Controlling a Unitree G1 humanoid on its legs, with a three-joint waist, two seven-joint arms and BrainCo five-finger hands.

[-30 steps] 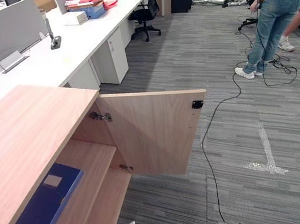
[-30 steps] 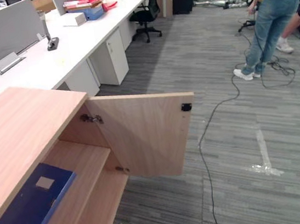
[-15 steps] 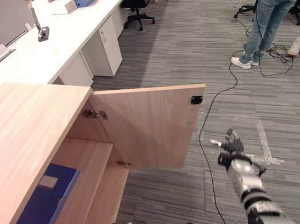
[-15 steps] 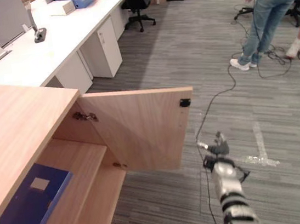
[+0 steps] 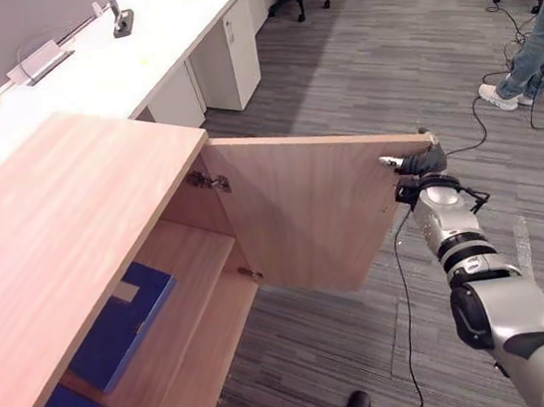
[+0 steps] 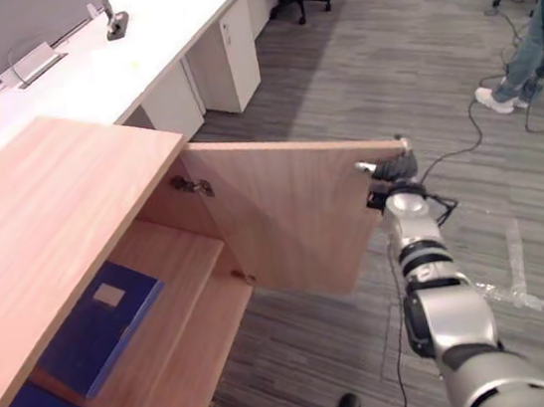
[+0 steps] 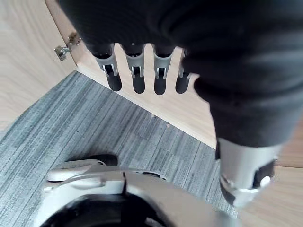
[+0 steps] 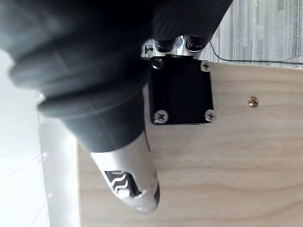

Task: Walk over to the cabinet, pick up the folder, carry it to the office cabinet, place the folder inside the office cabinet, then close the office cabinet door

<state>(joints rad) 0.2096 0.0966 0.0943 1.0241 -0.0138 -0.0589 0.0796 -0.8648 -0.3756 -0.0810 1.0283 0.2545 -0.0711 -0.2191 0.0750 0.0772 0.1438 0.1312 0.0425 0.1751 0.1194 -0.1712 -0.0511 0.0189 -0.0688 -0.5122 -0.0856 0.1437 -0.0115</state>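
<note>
The flat blue folder [image 5: 117, 324] lies inside the light wooden office cabinet [image 5: 54, 222], 8 o'clock. My right hand [image 5: 423, 161] meets the open wooden door [image 5: 323, 207] at its free corner, 3 o'clock (I cannot tell its grip). My left hand [image 7: 137, 78] hangs straight-fingered, empty. Only closing remains, I judge.

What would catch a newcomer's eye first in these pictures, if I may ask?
The wooden cabinet door hangs wide open in the middle of the scene, and the robot's right hand is at its free upper corner, beside a black plate screwed to the door. Inside the cabinet, a blue folder lies flat on the shelf. A person's legs in jeans show at the far right on the carpet.
</note>
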